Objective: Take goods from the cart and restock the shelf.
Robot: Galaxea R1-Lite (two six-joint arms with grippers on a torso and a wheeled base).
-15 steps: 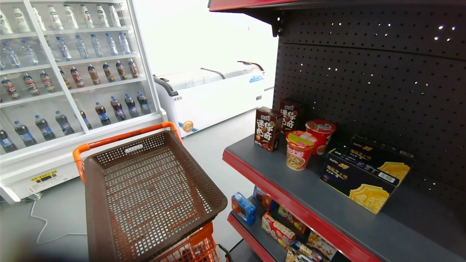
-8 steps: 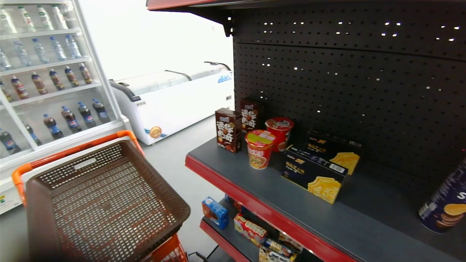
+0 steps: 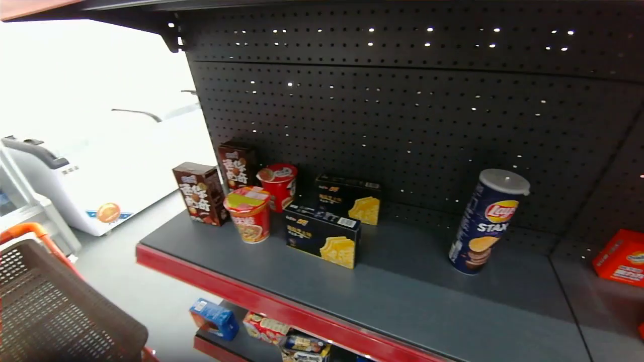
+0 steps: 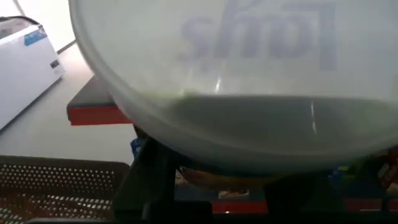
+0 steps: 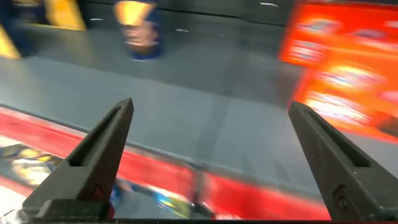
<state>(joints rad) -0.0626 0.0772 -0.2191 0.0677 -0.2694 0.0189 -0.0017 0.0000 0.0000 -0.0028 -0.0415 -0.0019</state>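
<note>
The grey shelf (image 3: 402,296) with a red front edge carries two brown boxes (image 3: 200,192), two noodle cups (image 3: 249,213), two dark boxes (image 3: 322,234) and a tall blue chip can (image 3: 487,221). The brown cart basket (image 3: 45,311) sits at the lower left. In the left wrist view my left gripper (image 4: 217,180) is shut on a can with a clear lid (image 4: 236,74), held in front of the shelf. My right gripper (image 5: 210,106) is open with nothing between its fingers, in front of the shelf and facing the chip can (image 5: 138,28).
Orange boxes (image 3: 623,257) (image 5: 348,68) stand on the neighbouring shelf section at the right. A lower shelf holds a blue box (image 3: 214,318) and other packs. A white chest freezer (image 3: 75,171) stands across the aisle at the left. Bare deck lies between the dark boxes and the chip can.
The head camera has swung right: cart and drinks cooler slid off to the left, while the chip can and the orange boxes came into view.
</note>
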